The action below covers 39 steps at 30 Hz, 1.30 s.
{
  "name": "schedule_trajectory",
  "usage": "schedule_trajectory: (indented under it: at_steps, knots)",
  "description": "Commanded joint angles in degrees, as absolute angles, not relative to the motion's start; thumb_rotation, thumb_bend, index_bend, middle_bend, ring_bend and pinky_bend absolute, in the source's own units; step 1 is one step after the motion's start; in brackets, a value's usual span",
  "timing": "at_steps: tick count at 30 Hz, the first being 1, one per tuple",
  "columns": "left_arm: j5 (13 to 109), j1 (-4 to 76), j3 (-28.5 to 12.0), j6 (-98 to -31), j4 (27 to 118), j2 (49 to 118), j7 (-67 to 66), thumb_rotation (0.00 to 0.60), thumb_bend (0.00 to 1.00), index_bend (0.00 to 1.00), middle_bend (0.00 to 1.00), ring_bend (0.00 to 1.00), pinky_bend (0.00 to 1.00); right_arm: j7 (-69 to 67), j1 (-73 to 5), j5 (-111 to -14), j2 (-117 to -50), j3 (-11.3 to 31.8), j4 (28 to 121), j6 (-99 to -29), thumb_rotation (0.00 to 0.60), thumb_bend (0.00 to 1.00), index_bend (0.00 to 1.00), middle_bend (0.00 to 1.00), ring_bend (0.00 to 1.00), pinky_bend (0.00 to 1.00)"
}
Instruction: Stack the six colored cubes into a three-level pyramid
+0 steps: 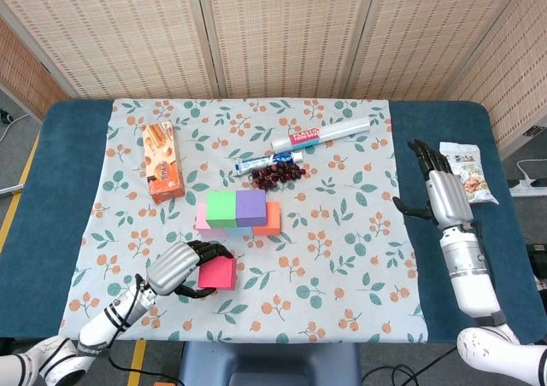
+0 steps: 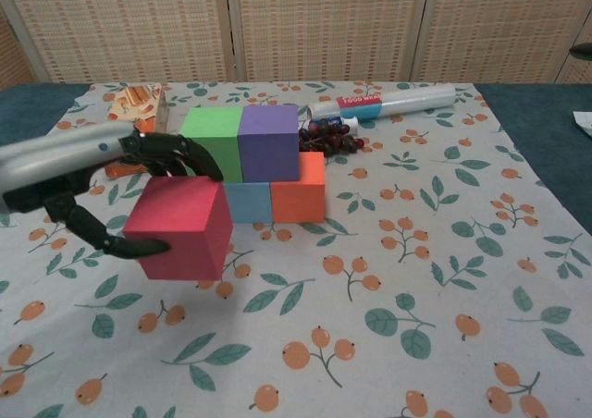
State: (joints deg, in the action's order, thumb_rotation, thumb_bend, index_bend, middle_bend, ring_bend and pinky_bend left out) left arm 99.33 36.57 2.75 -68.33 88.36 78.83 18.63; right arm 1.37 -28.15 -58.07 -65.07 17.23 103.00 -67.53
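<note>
My left hand (image 1: 178, 266) (image 2: 88, 164) grips the red cube (image 1: 218, 273) (image 2: 179, 227) and holds it above the cloth, in front of the stack. The stack has a pink cube (image 2: 176, 171), a light blue cube (image 2: 247, 201) and an orange cube (image 1: 270, 222) (image 2: 298, 189) in the bottom row. A green cube (image 1: 221, 207) (image 2: 213, 131) and a purple cube (image 1: 250, 204) (image 2: 269, 141) sit on top of them. My right hand (image 1: 447, 193) is open with fingers spread, far to the right over the blue table edge.
An orange snack box (image 1: 161, 160) lies at the left on the floral cloth (image 1: 342, 258). Behind the stack are a cling-film roll (image 1: 323, 133), a small tube (image 1: 267, 160) and dark dried fruit (image 1: 276, 174). A nut packet (image 1: 467, 172) lies by my right hand.
</note>
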Motion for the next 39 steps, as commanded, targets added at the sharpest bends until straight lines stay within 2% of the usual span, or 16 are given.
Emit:
schedule_trajectory:
  at_steps: [1,5,9,16,19,26,33,39]
  knots:
    - [97.3,37.08,-0.14,-70.37,96.51,69.99,22.14,0.6,0.31,0.35,0.4,0.36,0.53,1.17,-27.86,-58.37,-64.82,17.16,103.35,-67.66,0.6,0.09,0.0,0.0,0.0,0.0]
    - [90.32,38.77,-5.68,-68.67,100.26,65.19,24.72,0.6,0.31,0.35,0.39,0.35,0.53,0.52,-27.28,-58.95,-64.31,17.35,104.07,-68.21,0.6,0.09,0.0,0.0,0.0,0.0]
    - [83.84,41.5,-10.01,-63.83,101.2,62.25,27.82,0.6,0.31,0.35,0.38,0.34,0.53,-0.08,-26.57,-59.45,-63.55,17.59,104.82,-68.97,0.6,0.09,0.0,0.0,0.0,0.0]
    - [71.93,47.26,-14.62,-53.25,98.44,64.32,24.78,0.6,0.31,0.35,0.37,0.31,0.5,-0.34,-25.55,-59.31,-62.32,17.86,105.87,-69.77,0.6,0.09,0.0,0.0,0.0,0.0]
    - [67.85,49.26,-15.51,-50.14,97.3,65.91,22.26,0.6,0.31,0.34,0.37,0.31,0.48,-0.22,-25.3,-59.15,-61.94,17.92,106.28,-69.88,0.6,0.09,0.0,0.0,0.0,0.0]
    - [61.56,52.38,-16.0,-48.78,95.46,70.4,12.78,0.6,0.31,0.34,0.37,0.31,0.45,-0.47,-25.13,-58.3,-60.73,18.84,107.1,-69.81,0.6,0.09,0.0,0.0,0.0,0.0]
    - [58.97,53.79,-15.94,-50.25,94.12,73.12,5.3,0.6,0.31,0.34,0.36,0.3,0.43,-0.61,-24.63,-57.38,-59.43,19.33,107.63,-69.94,0.6,0.09,0.0,0.0,0.0,0.0]
    - [59.8,53.92,-15.87,-49.83,93.81,74.26,4.59,0.6,0.31,0.34,0.36,0.29,0.4,-0.6,-24.19,-57.37,-59.11,19.26,108.01,-70.29,0.6,0.09,0.0,0.0,0.0,0.0]
